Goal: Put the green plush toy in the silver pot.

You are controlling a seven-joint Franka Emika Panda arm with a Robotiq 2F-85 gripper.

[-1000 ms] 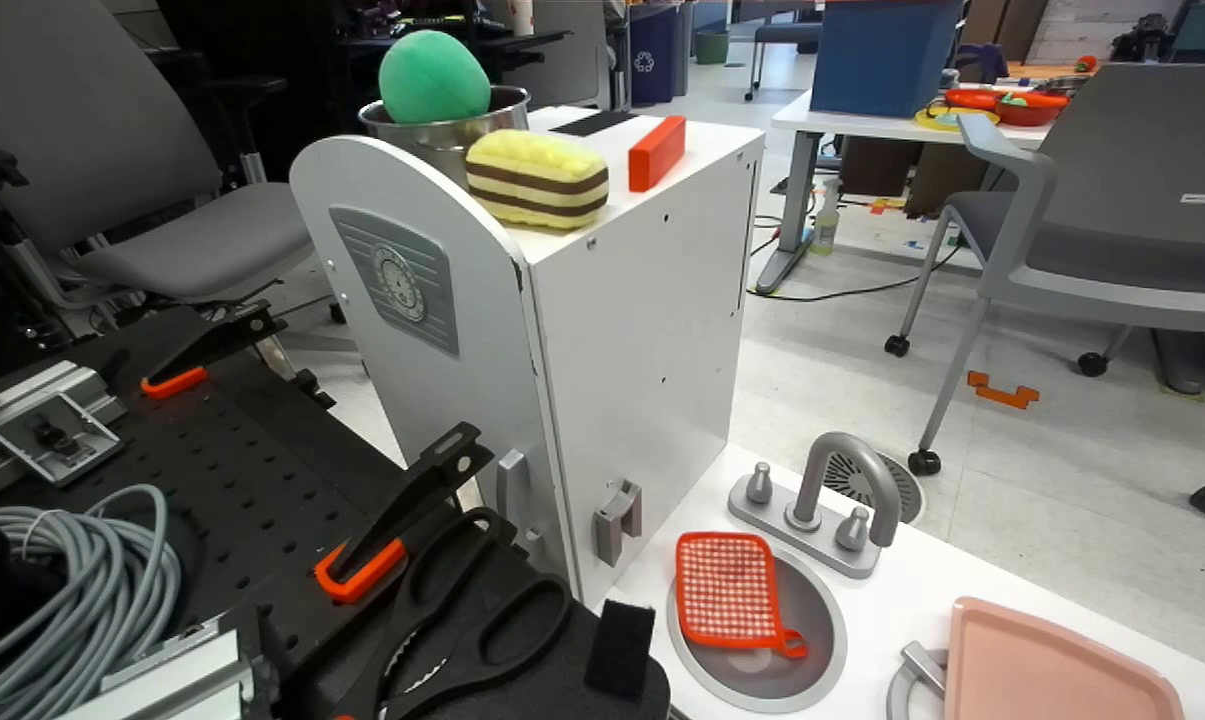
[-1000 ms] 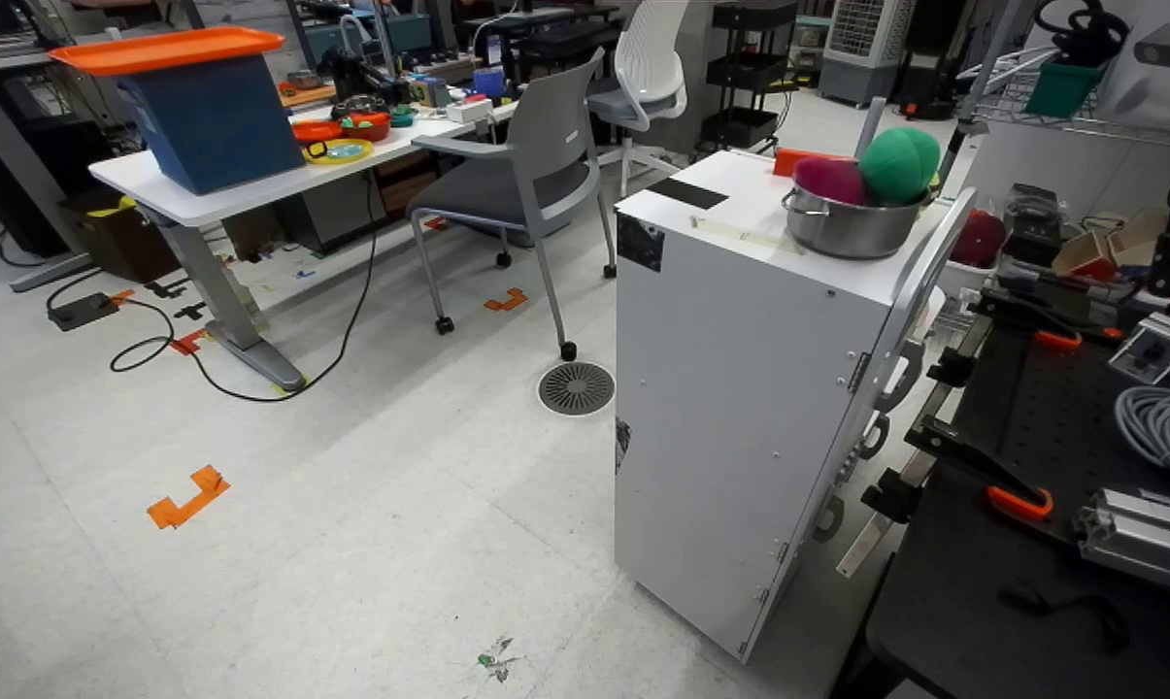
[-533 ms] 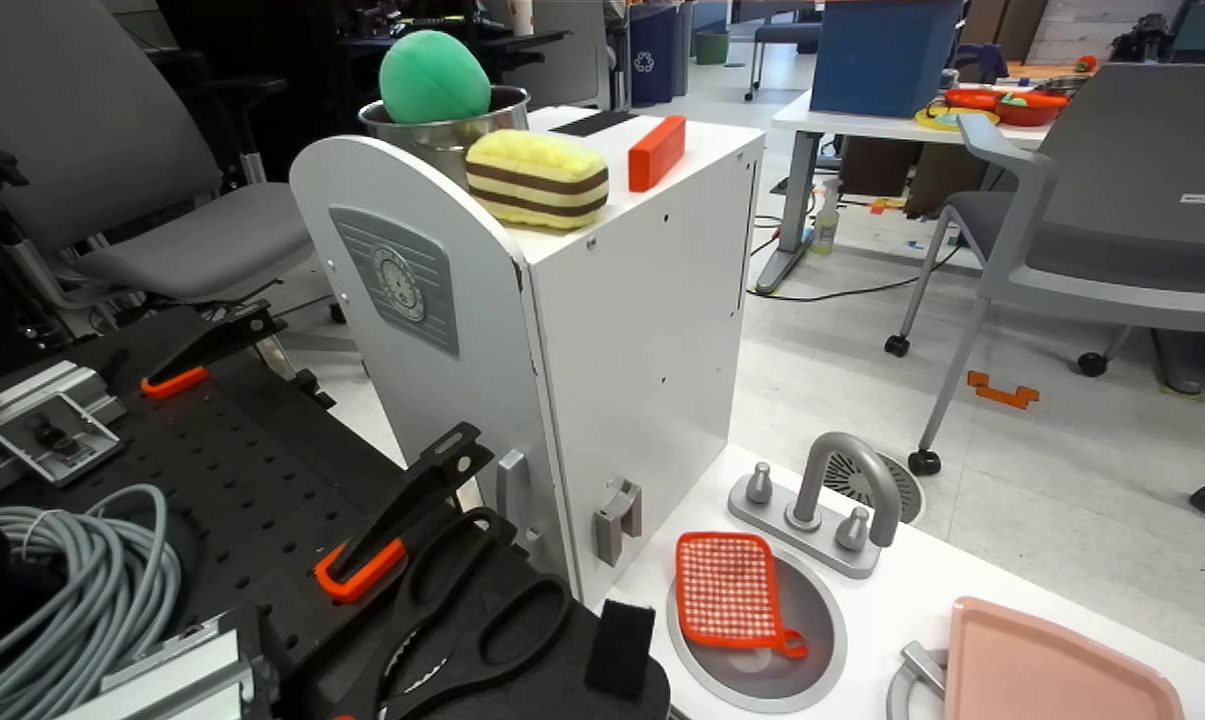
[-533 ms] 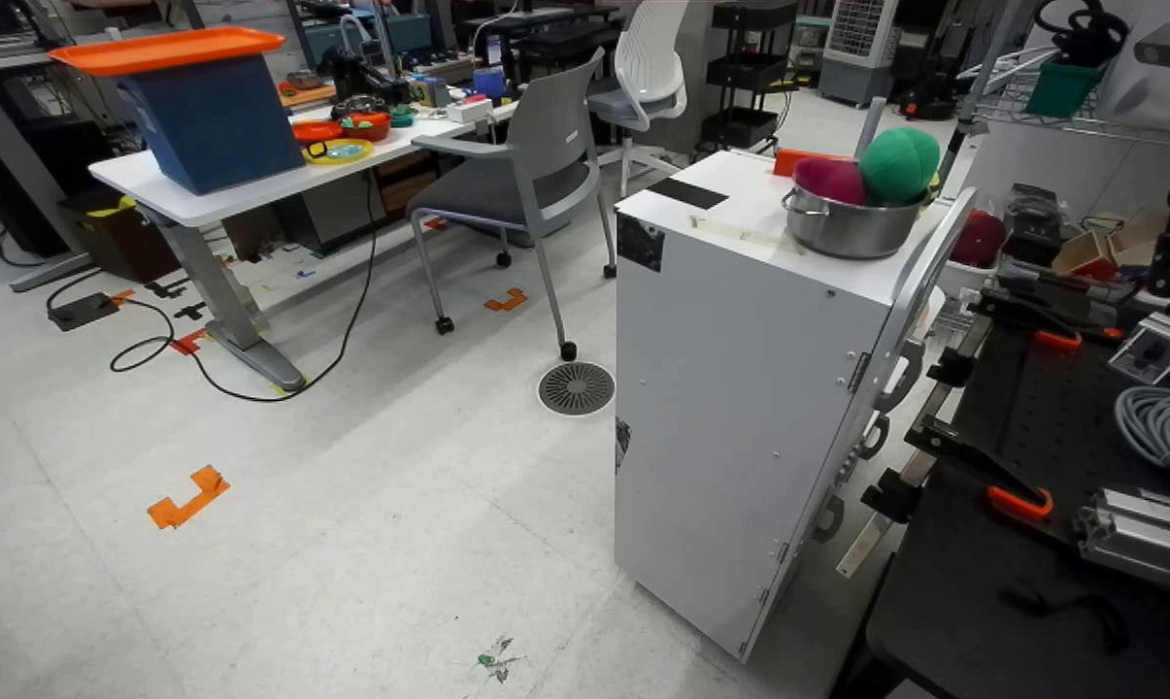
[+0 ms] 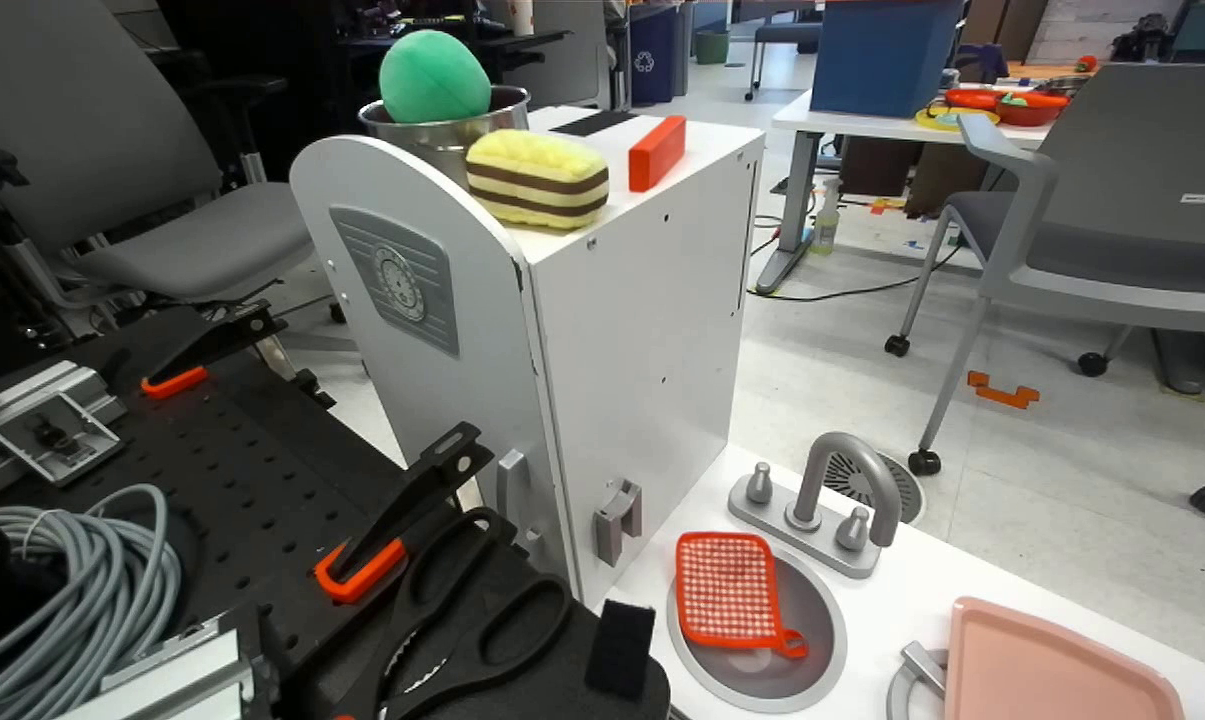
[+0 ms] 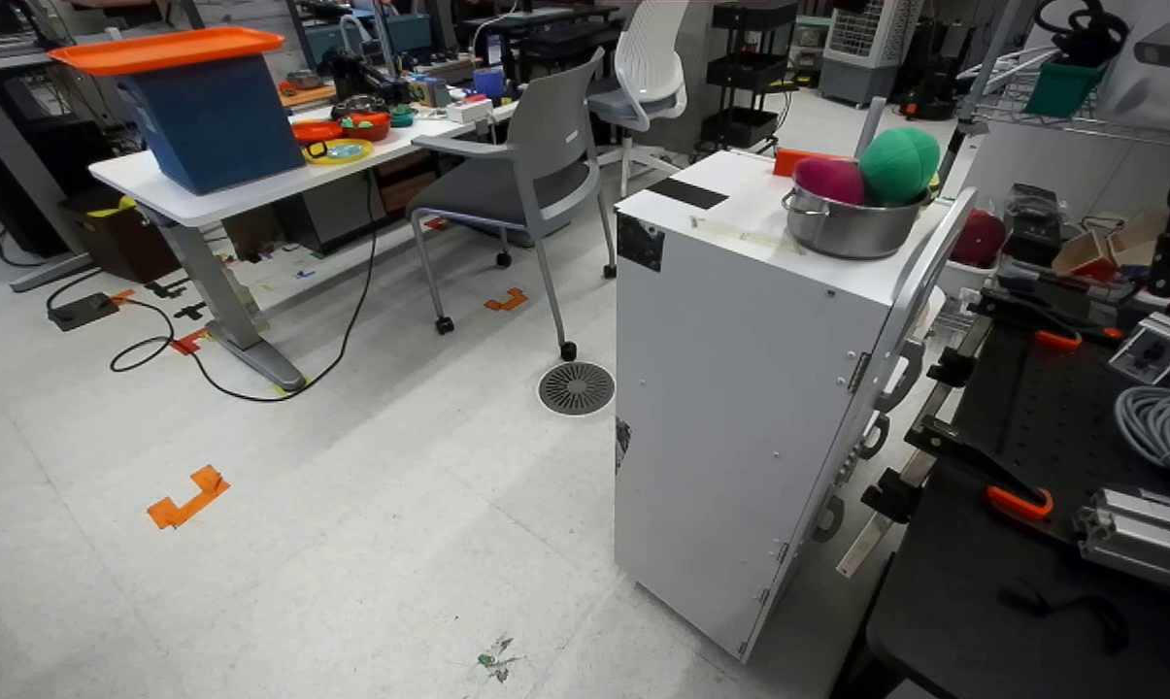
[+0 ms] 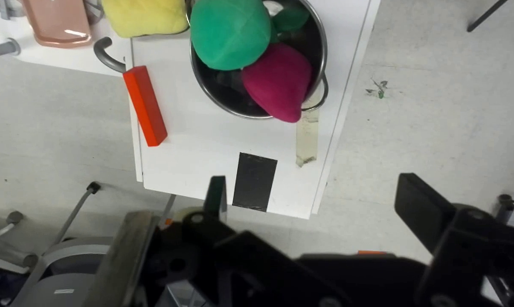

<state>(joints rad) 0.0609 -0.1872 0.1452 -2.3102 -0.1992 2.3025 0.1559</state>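
- The green plush toy (image 7: 231,34) sits inside the silver pot (image 6: 852,233), its rounded top standing well above the rim in both exterior views.
- Set against the pictures from half a second and a second earlier, both exterior views match: the toy keeps the same spot, and the pot has not shifted on the white counter (image 7: 193,162).
- The claw (image 7: 311,183) stands wide in the wrist view, its jaws spread far apart, and it is well apart from the pot.
- A dark pink plush (image 7: 278,79) shares the pot, just beside the toy, with its pointed end reaching over the rim.
- A darker green, leaf-like piece (image 7: 291,19) also shows in the pot; it is too dim to name with certainty.
- A striped yellow block (image 5: 537,180) rests on the counter just beside the pot, unmoved since the earlier pictures.
- A red-orange block (image 7: 146,106) lies near the counter's edge, likewise in its earlier place.
- Lower down, in an exterior view, a red checked pot holder (image 5: 730,590) lies in a grey sink (image 5: 812,610), near a pink tray (image 5: 1052,670); these too are unchanged.
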